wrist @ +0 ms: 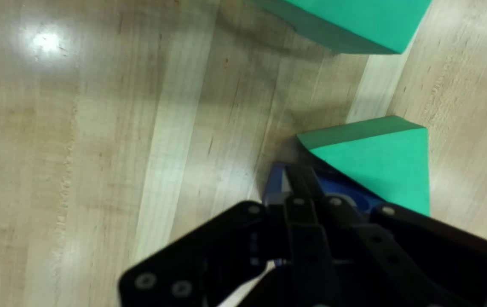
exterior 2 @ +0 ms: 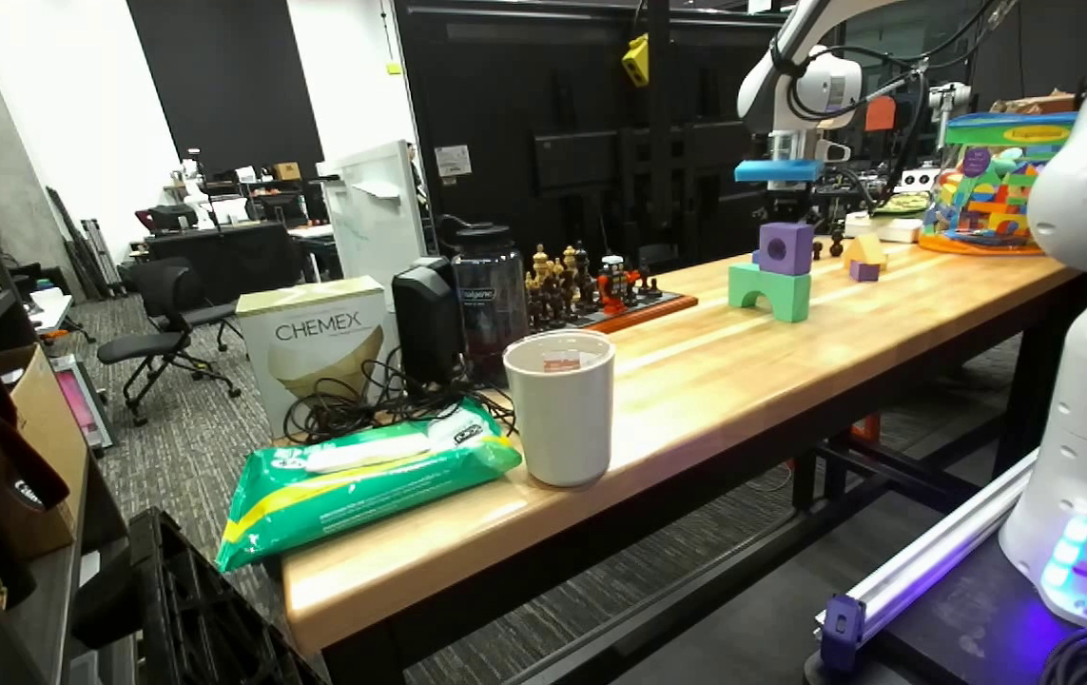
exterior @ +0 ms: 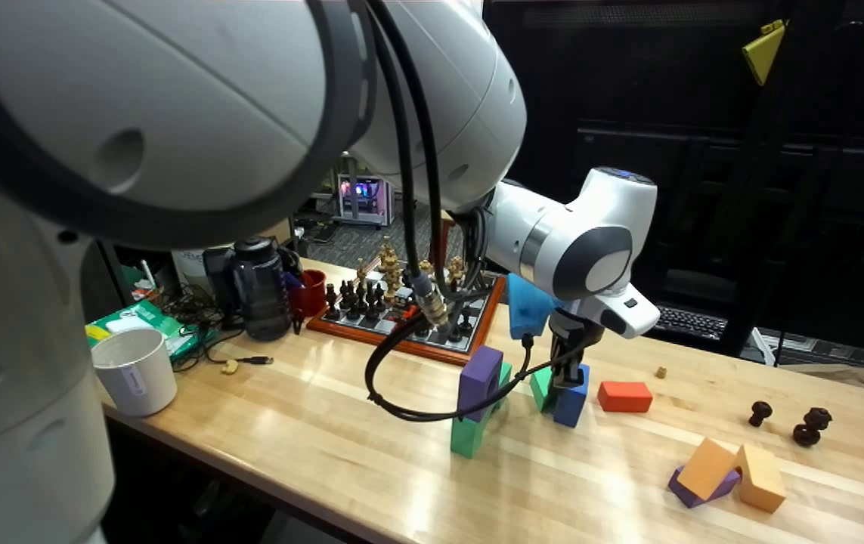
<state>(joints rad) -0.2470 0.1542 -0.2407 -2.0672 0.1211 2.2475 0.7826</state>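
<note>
Near gripper [wrist: 302, 175], one blue block [exterior: 571, 410], two green blocks [wrist: 388, 166], one purple block [exterior: 479, 378], one red block [exterior: 624, 397] are sitting. Farther, one white cup [exterior 2: 559, 419] standing.

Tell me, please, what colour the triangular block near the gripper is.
The triangular block is green, showing best in the wrist view.

A pale wooden tabletop [exterior: 326, 423] carries a green arch-shaped block [exterior: 468, 437]. In an exterior view, right of this arch rest a green triangular block [exterior: 542, 389], a blue rectangular block [exterior: 571, 407] and, farther, a red rectangular block [exterior: 625, 397]; left of it, a wood-framed chessboard [exterior: 356, 334] and, farther, a white round cup [exterior: 135, 372].
</note>
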